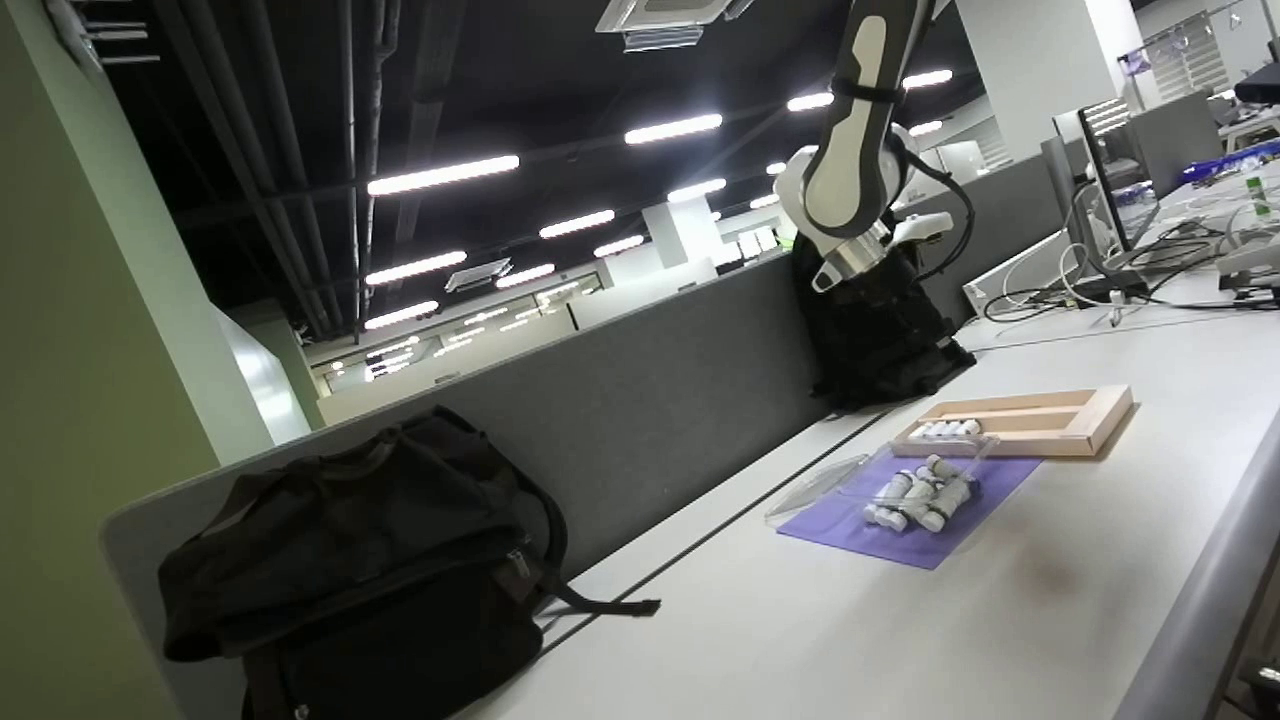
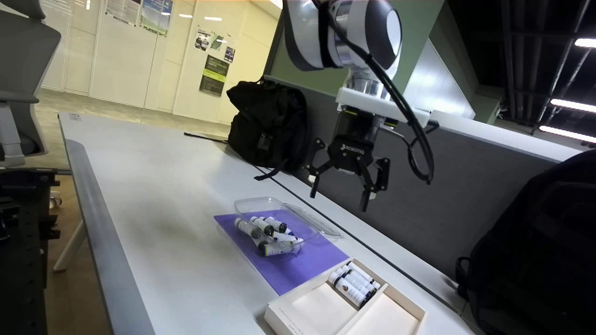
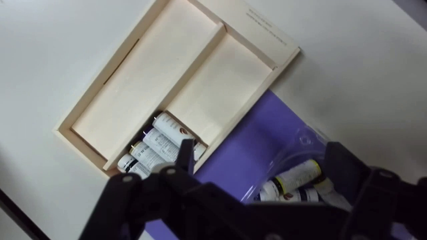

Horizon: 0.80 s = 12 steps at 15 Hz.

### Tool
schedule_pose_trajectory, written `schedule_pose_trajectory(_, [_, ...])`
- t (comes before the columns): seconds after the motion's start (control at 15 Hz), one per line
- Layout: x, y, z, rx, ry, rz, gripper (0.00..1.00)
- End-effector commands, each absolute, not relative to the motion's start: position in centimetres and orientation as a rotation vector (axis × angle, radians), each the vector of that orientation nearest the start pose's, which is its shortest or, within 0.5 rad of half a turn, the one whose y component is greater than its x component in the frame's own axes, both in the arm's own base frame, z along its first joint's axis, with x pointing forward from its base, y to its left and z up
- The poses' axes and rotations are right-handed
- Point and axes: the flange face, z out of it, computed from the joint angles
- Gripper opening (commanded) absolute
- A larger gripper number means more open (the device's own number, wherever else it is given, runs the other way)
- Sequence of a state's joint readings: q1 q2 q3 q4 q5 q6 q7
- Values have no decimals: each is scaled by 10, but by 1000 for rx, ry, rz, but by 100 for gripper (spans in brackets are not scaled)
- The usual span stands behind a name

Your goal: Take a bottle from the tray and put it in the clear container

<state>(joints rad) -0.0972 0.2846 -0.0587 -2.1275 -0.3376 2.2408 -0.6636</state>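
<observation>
Hovering with gripper (image 2: 339, 201) spread wide and empty — likely approach step; next, align over bottles (image 2: 348, 288) lying in tray (image 3: 143, 86), lower, pinch one — then carry to clear container (image 2: 260, 204)

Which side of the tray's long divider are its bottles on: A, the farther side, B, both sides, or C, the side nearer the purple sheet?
C: in the wrist view, those bottles lie side by side between the divider and the rim along the purple sheet.
</observation>
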Motion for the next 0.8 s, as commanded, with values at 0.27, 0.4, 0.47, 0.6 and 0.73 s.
schedule_pose_trajectory(0.27, [558, -137, 262, -2892, -1424, 654, 100])
schedule_pose_trajectory(0.4, [560, -135, 261, -2882, -1438, 668, 100])
schedule_pose_trajectory(0.47, [561, -134, 261, -2879, -1441, 670, 100])
schedule_pose_trajectory(0.6, [561, -133, 260, -2878, -1443, 672, 100])
schedule_pose_trajectory(0.73, [561, -133, 260, -2877, -1443, 673, 100])
